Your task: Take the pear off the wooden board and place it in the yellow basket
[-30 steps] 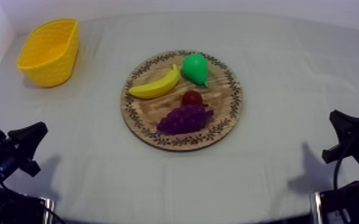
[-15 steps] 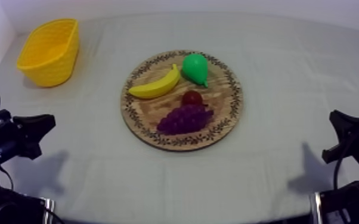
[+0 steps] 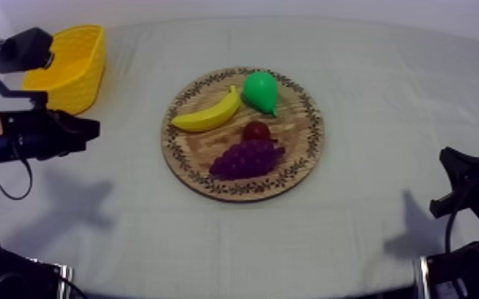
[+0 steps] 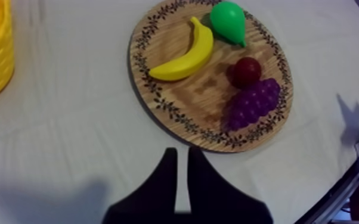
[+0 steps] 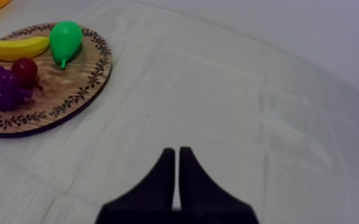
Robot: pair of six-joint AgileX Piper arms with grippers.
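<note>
Pear (image 3: 260, 91) lies on the wooden board (image 3: 306, 163) near its upper edge in the top view. It is just beside the tip of the banana (image 3: 207, 113) and apart from the small red fruit (image 3: 257, 131) and the grapes (image 3: 247, 159) below it. That spot leaves its upper and right sides free, so a grasp from there would likely disturb nothing else. The basket (image 3: 64, 71) stands mouth up at the upper left of the frame, well apart from the board. The left arm (image 3: 28, 135) reaches in at the left of the frame, just in front of the basket, and points toward the board. It is the arm on the basket's side, which is probably why this job falls to it. The left jaws stand slightly spread with nothing between them, over bare desk (image 3: 386, 95) short of the board. The right arm (image 3: 465, 191) sits low at the lower right, out of the way, with the right jaws pressed together on nothing.
</note>
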